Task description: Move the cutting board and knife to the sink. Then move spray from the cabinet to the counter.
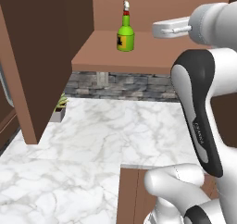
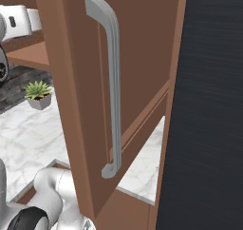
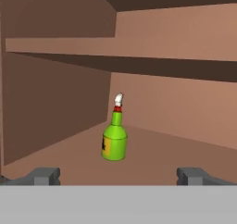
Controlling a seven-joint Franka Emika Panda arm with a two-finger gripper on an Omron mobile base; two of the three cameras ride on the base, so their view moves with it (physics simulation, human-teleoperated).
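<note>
The spray [image 3: 114,142], a green bottle with a white-and-red head, stands upright on the shelf of the brown cabinet [image 3: 55,102]. In the hand view my gripper [image 3: 119,176] is open, its two fingertips [image 3: 44,176] wide apart, with the bottle centred ahead and some way off. From the left base view the spray [image 1: 125,35] sits on the shelf and my gripper [image 1: 162,28] hovers level with it, to its right and apart from it. Below lies the white marble counter [image 1: 115,130]. The cutting board, knife and sink are out of view.
An open cabinet door [image 2: 95,105] with a long grey handle [image 2: 111,81] hangs close on my right, beside a black panel [image 2: 209,105]. Another brown door panel [image 1: 28,56] stands at the left. A small potted plant [image 1: 60,105] sits on the counter by the stone backsplash [image 1: 125,86].
</note>
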